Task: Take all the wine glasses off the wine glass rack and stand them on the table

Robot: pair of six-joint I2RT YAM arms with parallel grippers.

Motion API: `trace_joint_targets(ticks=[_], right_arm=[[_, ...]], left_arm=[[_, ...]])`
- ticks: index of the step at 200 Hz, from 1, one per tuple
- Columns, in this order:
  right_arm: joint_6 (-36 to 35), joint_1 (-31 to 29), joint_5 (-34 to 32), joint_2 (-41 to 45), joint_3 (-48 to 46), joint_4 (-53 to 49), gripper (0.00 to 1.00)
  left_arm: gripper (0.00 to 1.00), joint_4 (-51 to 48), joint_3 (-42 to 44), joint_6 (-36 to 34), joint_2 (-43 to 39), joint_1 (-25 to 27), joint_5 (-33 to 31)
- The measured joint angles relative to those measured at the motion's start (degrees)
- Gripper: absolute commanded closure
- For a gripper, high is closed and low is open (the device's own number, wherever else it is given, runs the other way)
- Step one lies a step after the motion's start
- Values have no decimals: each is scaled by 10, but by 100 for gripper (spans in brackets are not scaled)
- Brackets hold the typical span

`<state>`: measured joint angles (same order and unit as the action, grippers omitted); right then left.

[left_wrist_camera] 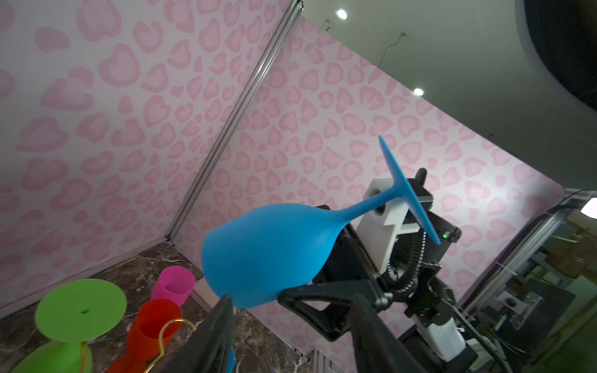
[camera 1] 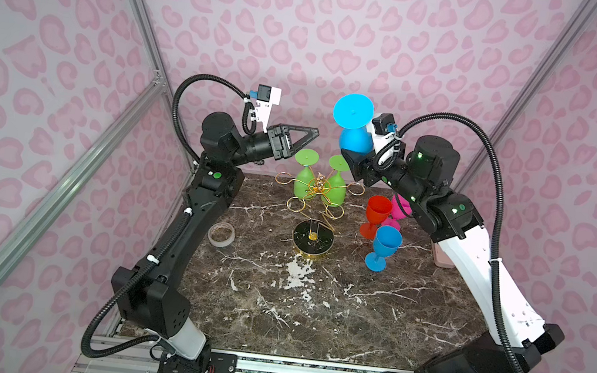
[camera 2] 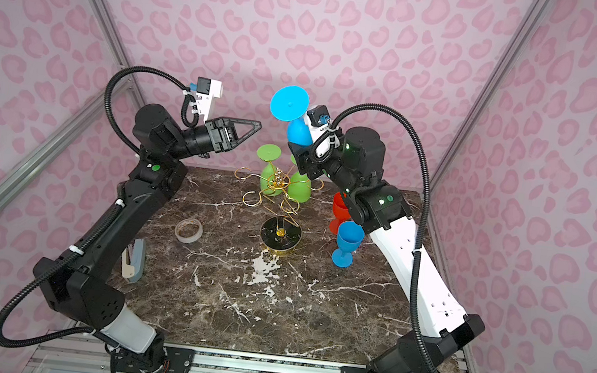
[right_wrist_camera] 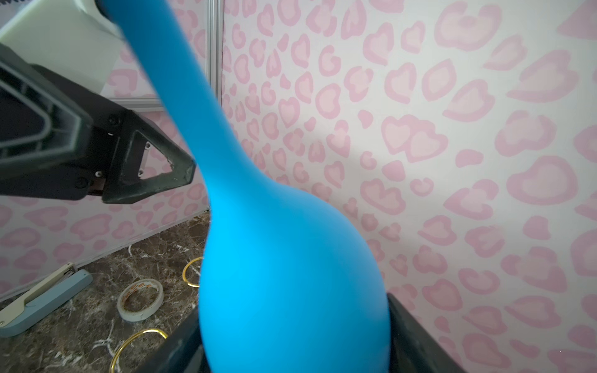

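The right gripper (camera 1: 353,160) pinches the inverted blue wine glass (camera 1: 353,140) by its bowl, stem axis tilted, foot uppermost; the left gripper (camera 1: 309,136) holds its fingers spread.

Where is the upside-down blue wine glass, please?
In both top views the right gripper holds the upside-down blue wine glass by its bowl, above-right of the wine glass rack.

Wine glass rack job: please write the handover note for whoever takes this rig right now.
Left end effector: open and empty, raised.
Right end effector: shut on the bowl of the blue wine glass, foot up, above the wine glass rack.
Two green glasses hang on the rack.
Done: held glass is clear of the rack.
Left: likely stand it on the table beside the red glass and standing blue glass.
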<state>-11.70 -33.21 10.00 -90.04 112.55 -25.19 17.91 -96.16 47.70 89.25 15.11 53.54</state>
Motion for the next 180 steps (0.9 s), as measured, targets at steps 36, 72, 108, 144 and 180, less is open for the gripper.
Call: trace_joint_targets(ticks=[36,72,108,144,180], right_arm=[[24,15,1,-40,87,-144,29],[42,12,7,-59,125,-235,31],[51,6,10,-73,144,-290,32],[51,-9,21,-89,155,-324,32],[51,-19,24,-100,159,-344,33]], left_arm=[[44,-24,94,-221,-75,7,-122],[51,-3,149,-451,-115,23,-178],[51,-7,164,-655,-120,37,-179],[52,-7,167,-779,-122,38,-166],[54,-16,156,-845,-113,39,-143]])
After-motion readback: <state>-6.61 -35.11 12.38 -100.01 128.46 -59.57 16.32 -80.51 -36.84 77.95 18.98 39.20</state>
